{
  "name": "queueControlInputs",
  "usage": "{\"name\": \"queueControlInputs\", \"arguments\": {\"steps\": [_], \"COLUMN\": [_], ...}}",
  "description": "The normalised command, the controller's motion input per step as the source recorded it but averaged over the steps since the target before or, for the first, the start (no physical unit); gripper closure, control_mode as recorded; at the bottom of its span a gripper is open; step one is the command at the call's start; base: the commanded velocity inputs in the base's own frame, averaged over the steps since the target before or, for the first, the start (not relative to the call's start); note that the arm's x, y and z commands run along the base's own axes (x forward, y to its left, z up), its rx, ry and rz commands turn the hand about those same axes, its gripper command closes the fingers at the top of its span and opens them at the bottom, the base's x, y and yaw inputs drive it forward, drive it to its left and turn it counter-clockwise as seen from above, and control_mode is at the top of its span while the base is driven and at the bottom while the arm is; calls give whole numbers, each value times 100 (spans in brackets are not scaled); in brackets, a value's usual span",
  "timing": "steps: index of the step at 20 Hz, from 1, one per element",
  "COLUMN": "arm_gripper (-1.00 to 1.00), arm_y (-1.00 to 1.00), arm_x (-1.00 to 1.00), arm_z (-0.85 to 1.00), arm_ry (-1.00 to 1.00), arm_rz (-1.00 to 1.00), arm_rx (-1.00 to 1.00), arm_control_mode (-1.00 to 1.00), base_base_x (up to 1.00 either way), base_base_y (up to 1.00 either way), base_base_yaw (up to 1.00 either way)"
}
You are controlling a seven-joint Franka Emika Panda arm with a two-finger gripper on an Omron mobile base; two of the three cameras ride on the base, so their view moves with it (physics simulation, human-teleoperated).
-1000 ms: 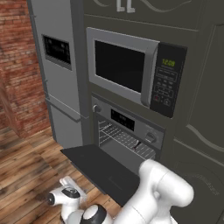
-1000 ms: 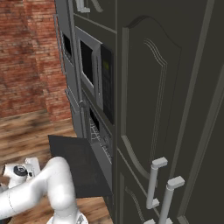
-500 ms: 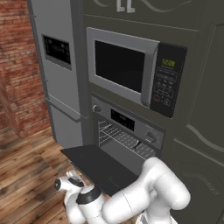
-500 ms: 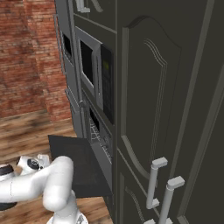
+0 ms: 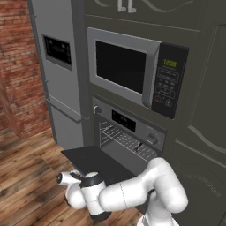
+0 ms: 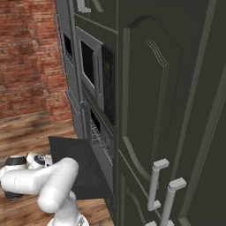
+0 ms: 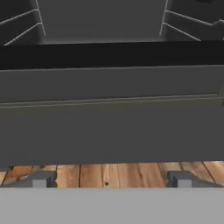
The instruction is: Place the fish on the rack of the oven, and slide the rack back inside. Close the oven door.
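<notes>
The dark grey oven stands with its oven door folded down flat. Inside lies the wire rack, pushed in. A small dark shape that looks like the fish rests on its right part. My gripper hangs low, just in front of the door's front edge and slightly below it. In the hand view the gripper is open with nothing between its fingertips. The oven door spans that picture as a grey band just ahead, with floorboards below. The right base view has the gripper left of the door.
A silver-framed microwave sits above the oven. A grey fridge stands to the left, beside a brick wall. Tall dark cabinets with pale handles rise to the right. Wood floor lies in front.
My hand has come up a little and moved closer to the front edge of the open door, while the elbow has swung higher. The door and rack have not moved.
</notes>
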Motion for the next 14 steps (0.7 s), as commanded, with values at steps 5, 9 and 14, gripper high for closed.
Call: {"name": "queueControlInputs", "arguments": {"steps": [5, 9, 14], "arm_gripper": [-100, -100, -100], "arm_y": [-50, -79, -99], "arm_x": [-18, -30, -11], "arm_z": [-42, 0, 10], "arm_ry": [-27, -36, -25], "arm_rz": [-34, -39, -31], "arm_rx": [-45, -46, -45], "arm_control_mode": [-100, -100, -100], "base_base_x": [0, 0, 0], "base_base_y": [0, 0, 0], "base_base_yaw": [0, 0, 0]}}
